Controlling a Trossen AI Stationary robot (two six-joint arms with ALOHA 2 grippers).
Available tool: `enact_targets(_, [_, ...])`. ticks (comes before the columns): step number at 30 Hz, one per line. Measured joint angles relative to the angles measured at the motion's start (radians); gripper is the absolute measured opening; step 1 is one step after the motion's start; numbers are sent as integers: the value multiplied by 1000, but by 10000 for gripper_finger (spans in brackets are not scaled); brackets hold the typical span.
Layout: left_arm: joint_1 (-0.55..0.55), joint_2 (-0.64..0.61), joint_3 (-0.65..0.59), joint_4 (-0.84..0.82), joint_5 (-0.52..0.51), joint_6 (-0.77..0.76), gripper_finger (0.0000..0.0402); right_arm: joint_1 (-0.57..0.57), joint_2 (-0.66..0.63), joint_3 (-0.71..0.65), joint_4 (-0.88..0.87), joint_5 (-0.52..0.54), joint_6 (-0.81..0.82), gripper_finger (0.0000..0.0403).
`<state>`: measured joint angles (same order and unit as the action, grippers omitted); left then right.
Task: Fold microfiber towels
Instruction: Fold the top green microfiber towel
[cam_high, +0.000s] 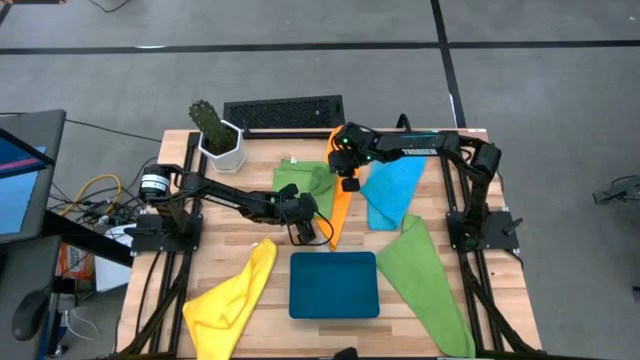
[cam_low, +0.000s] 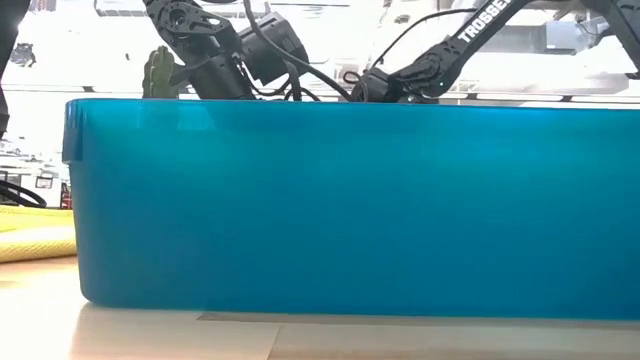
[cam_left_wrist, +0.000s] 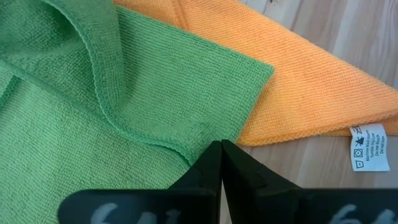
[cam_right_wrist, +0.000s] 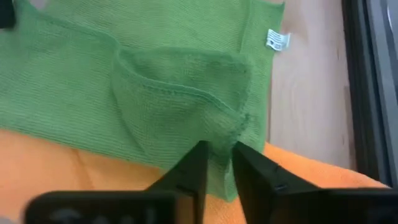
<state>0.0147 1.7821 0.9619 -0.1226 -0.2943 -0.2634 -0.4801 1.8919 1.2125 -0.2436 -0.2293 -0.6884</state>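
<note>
The right end effector (cam_right_wrist: 217, 163) is nearly closed on the green towel (cam_right_wrist: 155, 81) edge; it should pinch only this layer, not the orange towel (cam_right_wrist: 74, 174). The left end effector (cam_left_wrist: 221, 163) is fully closed on the green towel.

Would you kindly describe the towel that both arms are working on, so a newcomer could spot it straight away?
Start from the potted cactus at the table's far edge and look to its right, before the dark keyboard. There lies a green towel, between both arms. Unlike the other green towel near the front right, it overlaps the orange towel.
</note>
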Motion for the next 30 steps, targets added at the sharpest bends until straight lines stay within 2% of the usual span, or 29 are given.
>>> enact_targets(4, [0, 0, 0, 0, 0, 0, 0, -8, 0, 10, -2, 2, 0, 20])
enact_targets(5, [0, 0, 0, 0, 0, 0, 0, -9, 0, 10, -1, 2, 0, 13])
enact_targets(10, [0, 0, 0, 0, 0, 0, 0, -9, 0, 10, 51, 58, 34, 19])
enact_targets(16, [0, 0, 0, 0, 0, 0, 0, -11, 0, 10, 73, 51, 28, 9])
enact_targets(22, [0, 0, 0, 0, 0, -6, 0, 17, 40, 15, 136, 72, 9, 58])
enact_targets(30, [0, 0, 0, -2, 0, -9, 0, 33, 77, 64, 135, 138, 7, 67])
